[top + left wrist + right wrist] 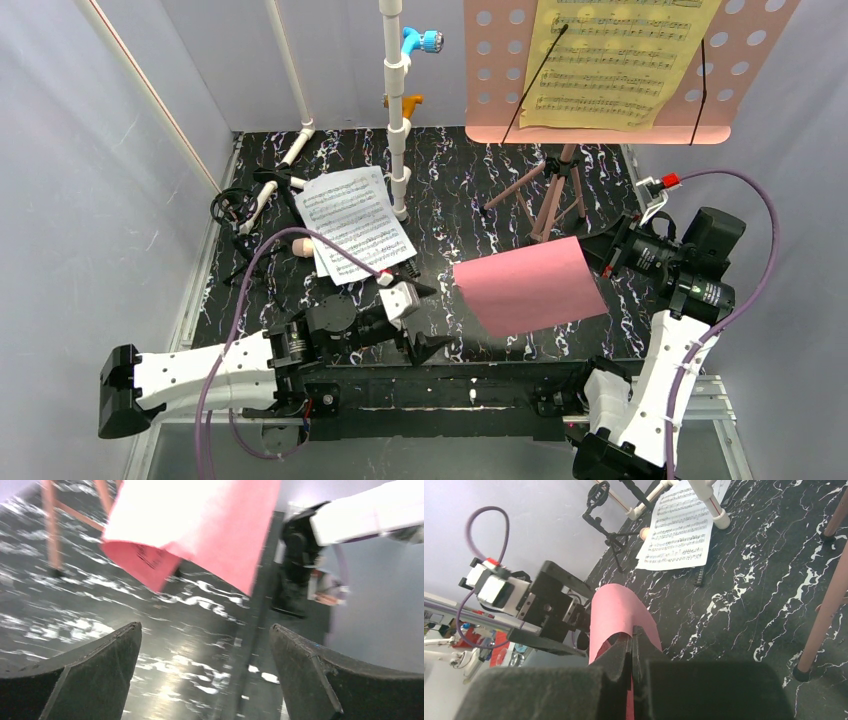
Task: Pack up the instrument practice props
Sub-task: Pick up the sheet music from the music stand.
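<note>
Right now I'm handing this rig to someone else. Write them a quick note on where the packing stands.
The left gripper is open and empty, well above the table.
The right gripper is shut on the pink page, lifted and curling.
The yellow page sits on the stand, which is upright.
The white pages lie on the table, with a beige tube partly under them.
Done: nothing visibly packed.
Left: all of it, probably the pink page first.

The stand's desk (600,134) is cut by the top edge; white pages (350,220) half-hide a beige-pink tube (300,245).
</note>
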You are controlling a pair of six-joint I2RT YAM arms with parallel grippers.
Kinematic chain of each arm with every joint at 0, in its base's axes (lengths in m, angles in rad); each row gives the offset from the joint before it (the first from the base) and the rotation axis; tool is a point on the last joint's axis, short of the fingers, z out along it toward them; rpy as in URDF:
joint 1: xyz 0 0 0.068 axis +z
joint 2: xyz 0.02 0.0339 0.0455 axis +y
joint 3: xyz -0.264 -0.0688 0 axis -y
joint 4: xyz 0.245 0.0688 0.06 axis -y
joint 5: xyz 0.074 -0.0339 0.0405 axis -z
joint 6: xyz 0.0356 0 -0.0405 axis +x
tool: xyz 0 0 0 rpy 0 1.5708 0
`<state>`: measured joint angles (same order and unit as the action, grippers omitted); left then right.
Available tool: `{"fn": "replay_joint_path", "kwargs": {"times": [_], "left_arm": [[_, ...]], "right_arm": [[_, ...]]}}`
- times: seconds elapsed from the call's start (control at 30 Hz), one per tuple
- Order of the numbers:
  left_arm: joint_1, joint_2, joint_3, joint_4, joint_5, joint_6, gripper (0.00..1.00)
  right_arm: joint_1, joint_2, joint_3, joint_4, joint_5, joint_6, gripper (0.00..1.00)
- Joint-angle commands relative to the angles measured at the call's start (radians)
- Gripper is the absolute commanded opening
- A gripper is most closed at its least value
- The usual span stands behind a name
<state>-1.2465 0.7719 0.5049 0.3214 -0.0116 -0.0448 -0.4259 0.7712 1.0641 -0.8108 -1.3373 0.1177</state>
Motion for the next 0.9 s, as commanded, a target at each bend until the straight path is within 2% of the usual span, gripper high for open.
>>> {"fn": "replay_joint_path", "kwargs": {"times": [0.0,0.17,0.3,0.4,0.57,0.73,0.87], "left_arm": [[-0.040,-0.025,0.029,0.009,-0.268,0.431,0.98],[-0.100,0.057,0.097,0.054,-0.325,0.648,0.98],[-0.105,0.170,0.131,0.155,-0.337,0.746,0.98],[-0.105,0.223,0.164,0.195,-0.310,0.752,0.98],[-0.105,0.271,0.197,0.196,-0.289,0.702,0.83],[-0.106,0.310,0.207,0.246,-0.318,0.702,0.80],[-0.106,0.338,0.233,0.274,-0.317,0.719,0.70]], "right_arm": [[-0.004,-0.009,-0.012,-0.018,-0.008,-0.027,0.01],[-0.004,-0.010,-0.026,-0.020,-0.013,-0.027,0.01],[-0.002,-0.009,-0.022,-0.020,-0.023,-0.025,0.01],[-0.002,-0.006,-0.017,-0.019,-0.026,-0.020,0.01],[0.000,-0.003,-0.018,-0.019,-0.032,-0.016,0.01],[0.001,-0.002,-0.019,-0.018,-0.038,-0.013,0.01],[0.001,-0.001,-0.021,-0.018,-0.038,-0.010,0.01]]}}
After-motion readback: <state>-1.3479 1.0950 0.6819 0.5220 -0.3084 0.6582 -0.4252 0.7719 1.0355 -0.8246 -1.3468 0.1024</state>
